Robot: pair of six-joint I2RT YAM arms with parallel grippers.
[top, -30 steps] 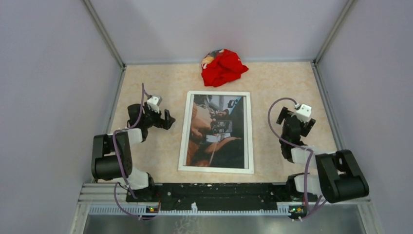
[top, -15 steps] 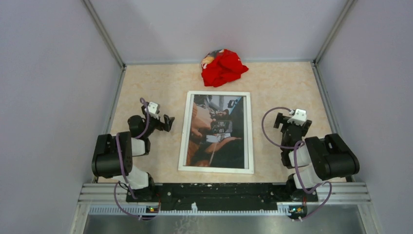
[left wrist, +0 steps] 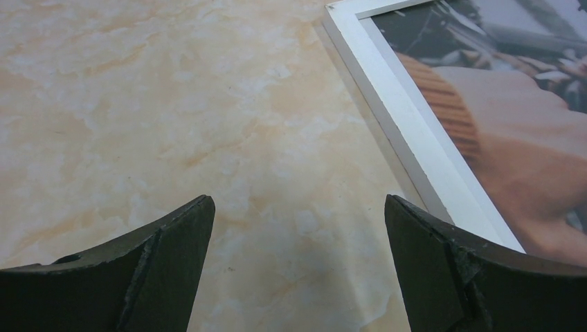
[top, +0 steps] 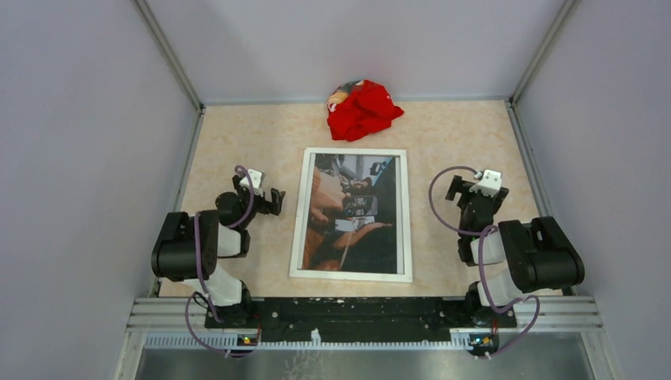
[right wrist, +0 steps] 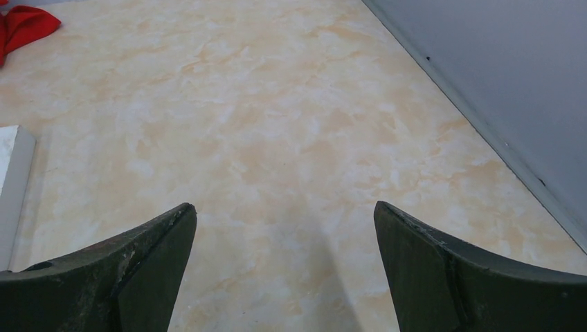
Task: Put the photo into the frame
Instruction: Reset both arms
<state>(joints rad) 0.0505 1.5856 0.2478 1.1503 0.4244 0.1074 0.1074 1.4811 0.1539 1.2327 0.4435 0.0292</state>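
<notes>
The frame (top: 403,214) lies flat in the middle of the table, white border up, with the photo (top: 352,214) showing inside it, dark with orange-brown and white patches. In the left wrist view the frame's white border (left wrist: 415,131) and the photo (left wrist: 526,131) run along the right side. My left gripper (top: 271,199) is open and empty just left of the frame (left wrist: 297,228). My right gripper (top: 467,188) is open and empty over bare table right of the frame (right wrist: 284,228). A corner of the frame (right wrist: 12,166) shows at the left edge of the right wrist view.
A crumpled red cloth (top: 362,108) lies at the back of the table behind the frame; a bit of it shows in the right wrist view (right wrist: 24,26). Grey walls close in the table on the left, back and right (right wrist: 498,83).
Both grippers have turned a little. The left gripper stayed in about the same place; the right gripper moved slightly forward. The frame and photo have not moved.
</notes>
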